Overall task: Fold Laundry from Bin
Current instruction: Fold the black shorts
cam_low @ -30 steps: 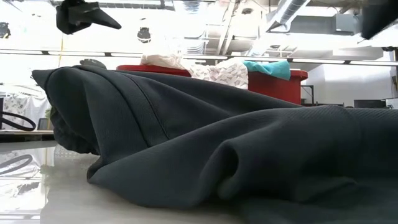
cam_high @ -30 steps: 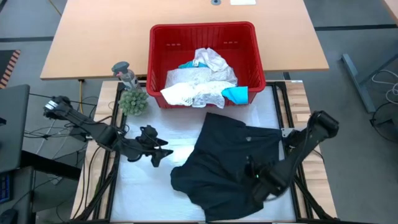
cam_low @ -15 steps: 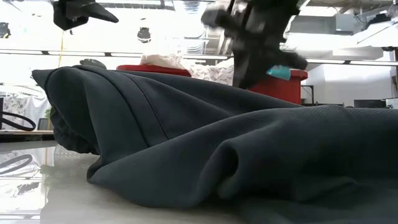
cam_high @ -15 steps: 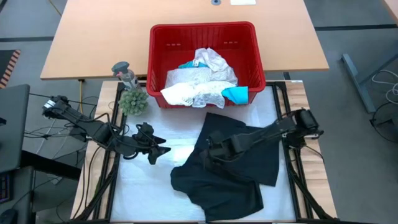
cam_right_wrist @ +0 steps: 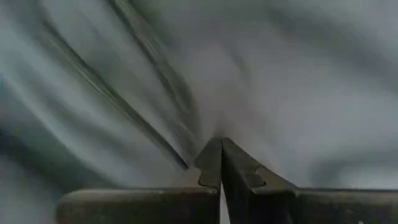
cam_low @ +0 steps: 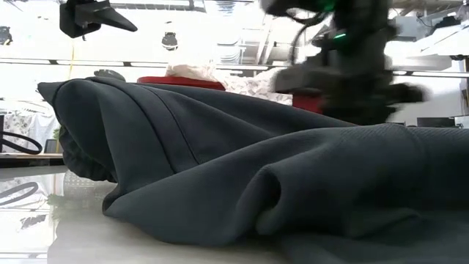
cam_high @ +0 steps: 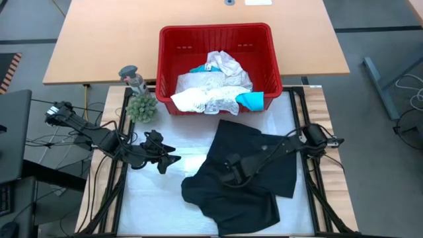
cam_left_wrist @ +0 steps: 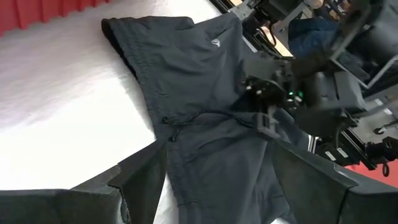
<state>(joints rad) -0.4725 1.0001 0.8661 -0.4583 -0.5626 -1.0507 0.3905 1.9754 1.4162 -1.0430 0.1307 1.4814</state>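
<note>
Right gripper [cam_high: 228,177] is down on the black garment [cam_high: 244,175], fingers [cam_right_wrist: 214,163] together in the right wrist view, tips meeting against dark cloth. Whether a pinch of fabric sits between them cannot be told; the view is smeared. The garment lies crumpled right under and around those fingertips, spread on the white table cover [cam_high: 158,201], with a heavy fold bulging at the front edge in the low view.

Out to the side of it, well apart from the cloth, the left gripper [cam_high: 166,160] hangs above the bare cover, fingers [cam_left_wrist: 140,180] apart, holding nothing, aimed toward the garment's drawstring area.

Beyond both grippers sits the red bin [cam_high: 166,63], holding the white lacy pieces [cam_high: 208,92] and the teal piece [cam_high: 251,100], some draped over its near rim. A small green plant [cam_high: 141,107] stands just beside the bin's corner.

Step in hand, as judged: flattening the black garment before the fold; the rest is not yet drawn out. Next move likely calls for the left gripper to take the opposite edge so both can pull the cloth flat.
</note>
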